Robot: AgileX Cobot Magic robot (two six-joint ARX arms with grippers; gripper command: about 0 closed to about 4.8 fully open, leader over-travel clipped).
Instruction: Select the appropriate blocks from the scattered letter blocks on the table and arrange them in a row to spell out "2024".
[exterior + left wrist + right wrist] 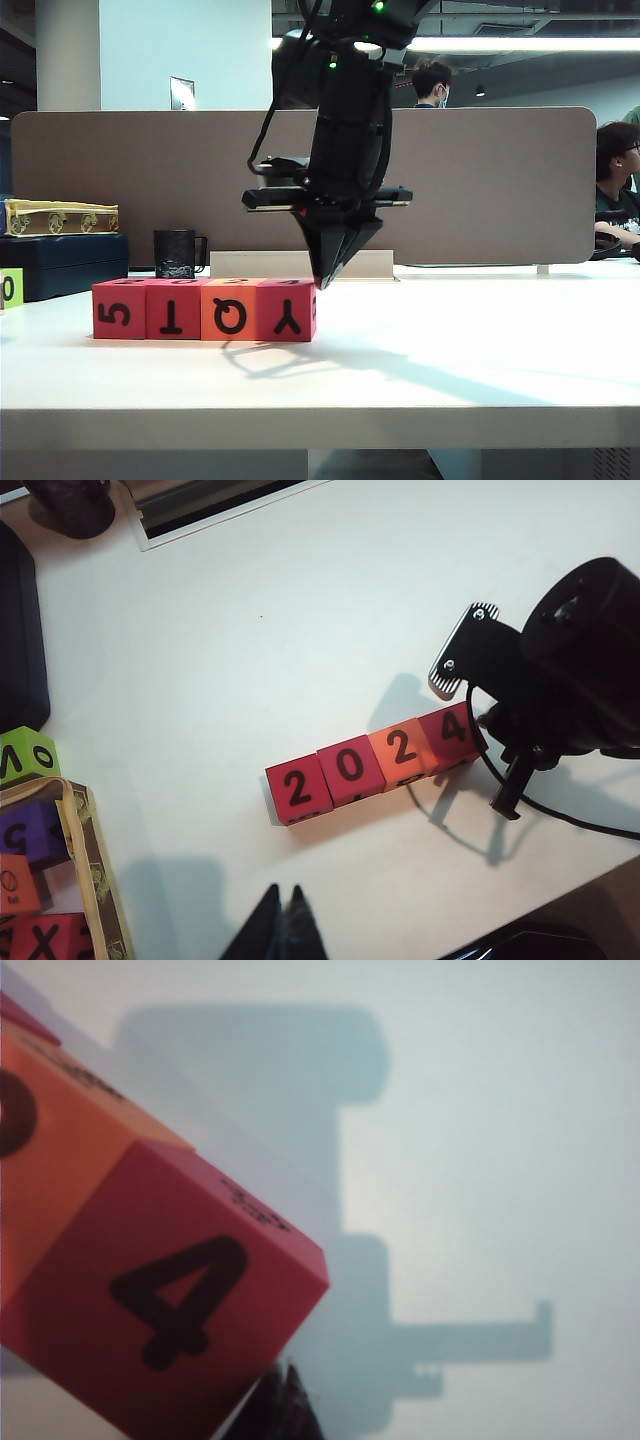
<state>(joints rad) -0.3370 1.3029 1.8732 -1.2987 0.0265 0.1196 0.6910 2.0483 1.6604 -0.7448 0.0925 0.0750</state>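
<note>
Spelling done: four small foam cubes (378, 763), three pinkish-red, one orange, touching in row on white desk (250, 650), tops reading 2024. Right hand (322, 280) pressed together, empty, beside 4 cube, likely nudging. Left hand (285, 920) pressed together, empty, well apart.

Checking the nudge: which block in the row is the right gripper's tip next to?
The red block with 4 on top, at the row's end; the shut right gripper sits at its outer side. The other three blocks lie farther along.

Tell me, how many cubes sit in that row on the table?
4, touching side by side on the table: the 2 block, 0 block, orange 2 block, 4 block. None looks hidden.
</note>
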